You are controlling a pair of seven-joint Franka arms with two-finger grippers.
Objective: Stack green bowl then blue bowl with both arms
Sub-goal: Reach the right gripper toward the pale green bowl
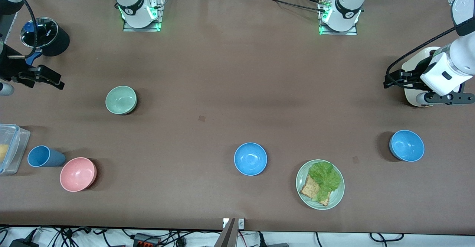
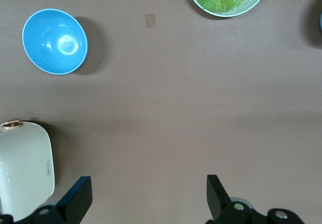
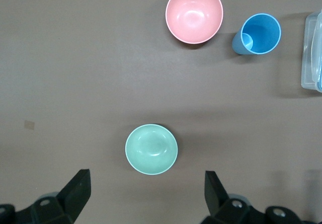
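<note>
The pale green bowl (image 1: 121, 100) stands upright and empty toward the right arm's end of the table; the right wrist view shows the green bowl (image 3: 151, 149) just ahead of the fingertips. One blue bowl (image 1: 250, 159) sits near the table's middle, closer to the front camera. A second blue bowl (image 1: 406, 145) sits at the left arm's end, and the left wrist view shows it (image 2: 54, 41) too. My right gripper (image 1: 52, 78) (image 3: 146, 183) hangs open and holds nothing, over the table's edge at its own end. My left gripper (image 1: 394, 80) (image 2: 148, 189) hangs open and holds nothing, beside a white appliance.
A pink bowl (image 1: 78, 174), a blue cup (image 1: 42, 156) and a clear plastic box (image 1: 10, 146) stand at the right arm's end. A black pot with a glass lid (image 1: 44, 35) stands near the right gripper. A green plate (image 1: 336, 198) carries lettuce and bread. The white appliance (image 1: 412, 97) lies under the left wrist.
</note>
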